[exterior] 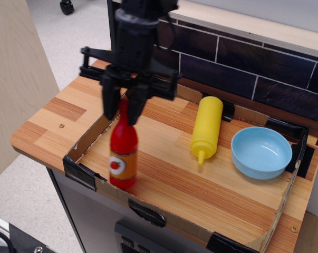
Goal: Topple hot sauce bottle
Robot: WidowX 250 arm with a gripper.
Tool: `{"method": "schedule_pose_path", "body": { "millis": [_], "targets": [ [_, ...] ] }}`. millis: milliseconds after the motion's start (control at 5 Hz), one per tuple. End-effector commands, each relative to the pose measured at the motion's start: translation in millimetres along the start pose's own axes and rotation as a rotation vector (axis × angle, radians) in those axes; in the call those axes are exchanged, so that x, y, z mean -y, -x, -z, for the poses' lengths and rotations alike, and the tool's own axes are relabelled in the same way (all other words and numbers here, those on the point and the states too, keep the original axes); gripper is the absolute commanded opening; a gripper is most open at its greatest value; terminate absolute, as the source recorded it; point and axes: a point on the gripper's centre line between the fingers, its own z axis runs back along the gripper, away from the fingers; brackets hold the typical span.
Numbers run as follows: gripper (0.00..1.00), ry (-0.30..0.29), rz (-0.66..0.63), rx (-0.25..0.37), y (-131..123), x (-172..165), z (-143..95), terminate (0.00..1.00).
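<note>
No words, brand names or numbers could be read anywhere. The only sign was a round white-and-red emblem on the orange label of the hot sauce bottle (123, 154); any lettering there was too small to make out. The yellow squeeze bottle (206, 127) and blue bowl (261, 152) carried no print.
</note>
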Motion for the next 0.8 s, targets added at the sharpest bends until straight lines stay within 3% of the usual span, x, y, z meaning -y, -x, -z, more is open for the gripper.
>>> {"method": "schedule_pose_path", "body": {
  "millis": [0,200,400,600],
  "targets": [
    [0.00,-0.098,-0.132,-0.073,-30.5,14.3,11.0,0.00],
    [0.00,-0.111,-0.142,-0.057,-44.0,14.4,19.0,0.00],
    [0.00,-0.032,-0.075,0.121,-67.9,12.1,18.1,0.00],
    [0.00,-0.008,-0.047,0.270,-96.8,8.9,21.9,0.00]
  ]
}}
